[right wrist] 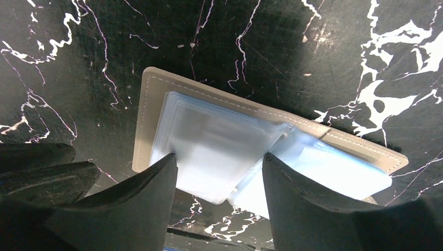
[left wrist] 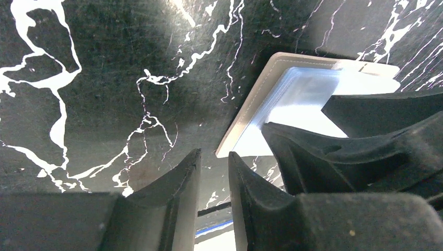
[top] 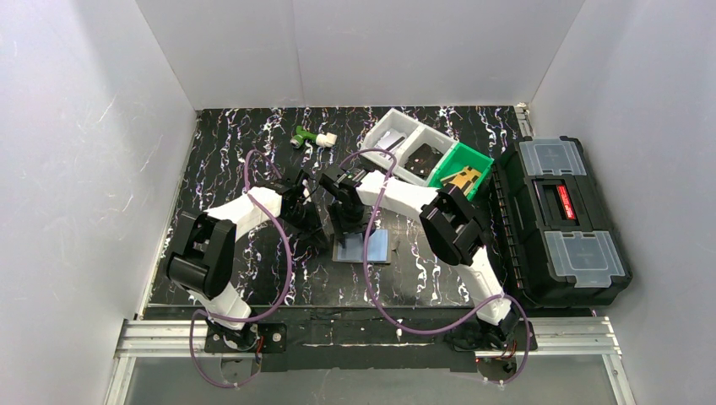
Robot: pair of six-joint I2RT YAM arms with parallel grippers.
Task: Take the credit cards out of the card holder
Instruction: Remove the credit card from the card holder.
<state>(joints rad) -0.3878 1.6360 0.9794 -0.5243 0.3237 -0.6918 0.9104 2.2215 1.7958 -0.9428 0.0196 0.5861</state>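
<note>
On the table [top: 228, 160] the card holder [top: 376, 247] lies open, right gripper [right wrist: 219, 159] spread wide over its sleeves [right wrist: 219, 133], left gripper [left wrist: 214, 157] at its ten o'clock, jaws barely parted, pinching nothing.

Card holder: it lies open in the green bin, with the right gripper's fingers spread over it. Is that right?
Not quite. The card holder lies open on the black marbled table, not in the green bin; the top external view shows it. The right gripper has its fingers spread over it.
</note>
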